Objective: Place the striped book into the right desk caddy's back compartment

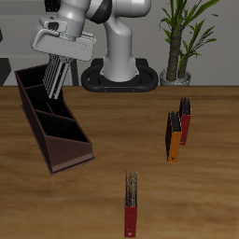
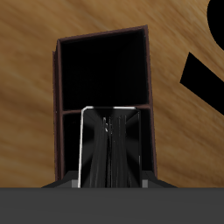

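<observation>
My gripper (image 1: 59,58) is shut on the striped book (image 1: 56,78), which hangs upright from the fingers with its black and white stripes running downward. Its lower end is over the middle of the right desk caddy (image 1: 67,155), a dark brown long box with slanted dividers. The back compartment (image 1: 31,87) lies just beside the book's lower end. In the wrist view I see the book end-on (image 2: 109,149) above the caddy (image 2: 103,39), at the divider bordering the open end section (image 2: 103,74). I cannot tell whether the book touches the caddy.
An orange book (image 1: 173,137) and a red book (image 1: 185,119) stand together on the table's other side. Another red book (image 1: 131,203) stands near the front edge. The robot base (image 1: 119,70) and a potted plant (image 1: 177,42) are at the back.
</observation>
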